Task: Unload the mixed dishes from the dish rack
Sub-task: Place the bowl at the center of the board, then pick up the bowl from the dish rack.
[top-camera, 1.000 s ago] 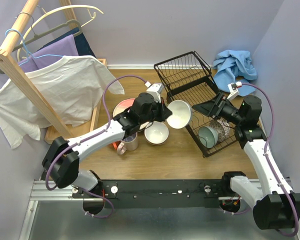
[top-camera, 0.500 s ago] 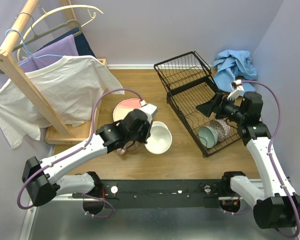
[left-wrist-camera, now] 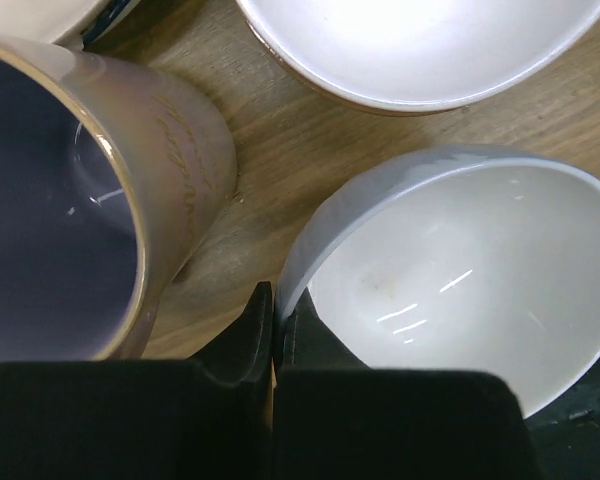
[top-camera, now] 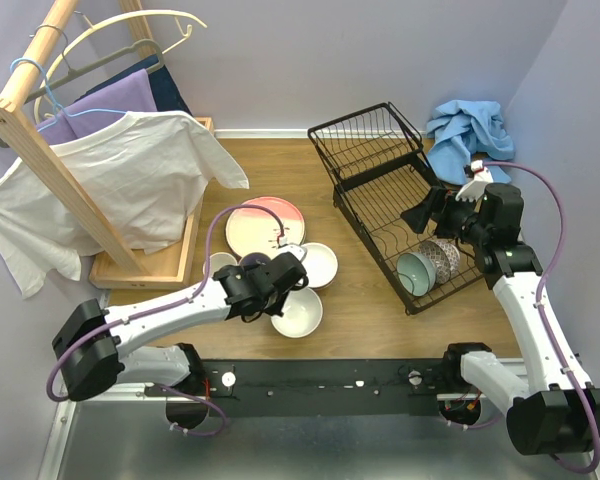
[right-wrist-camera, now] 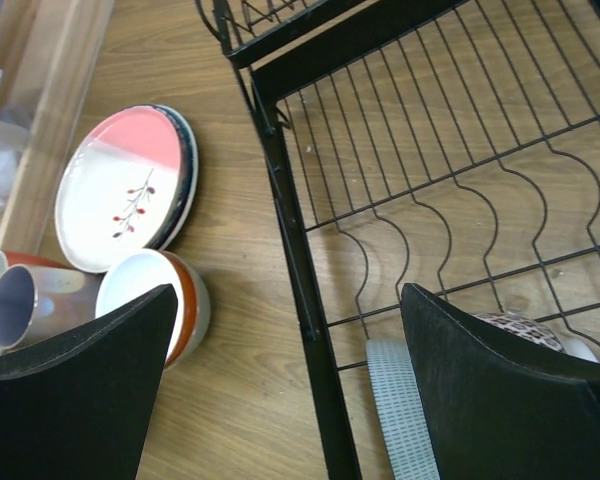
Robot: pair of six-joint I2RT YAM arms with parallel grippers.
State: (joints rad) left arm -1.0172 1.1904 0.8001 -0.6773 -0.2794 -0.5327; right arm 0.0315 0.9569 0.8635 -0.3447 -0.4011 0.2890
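The left arm lies low across the lower left of the top view, elbow bent, wrist tipped down toward the wooden table (top-camera: 370,312). The left gripper (top-camera: 280,288) is clenched on the rim of the white bowl (top-camera: 300,314) – in the wrist view one black finger presses outside the wall and the other inside, at the bowl's lower-left edge. The bowl sits on the table at centre frame, glossy and smooth, just below a second bowl (top-camera: 316,264) with an orange-brown outside, and near a mug (left-wrist-camera: 50,200) that is tan outside and purple inside. Above them lies the pink-and-cream plate (top-camera: 261,224) with its leaf sprig.

The right arm rises along the right edge, its wrist angled over the dish rack (top-camera: 325,135) – black wire with wavy plate slots. The right gripper (top-camera: 429,213) hangs there with fingers spread wide, grasping nothing. In the rack's lower end sit a pale-green bowl (top-camera: 417,270) and a patterned bowl (top-camera: 443,254), touching.
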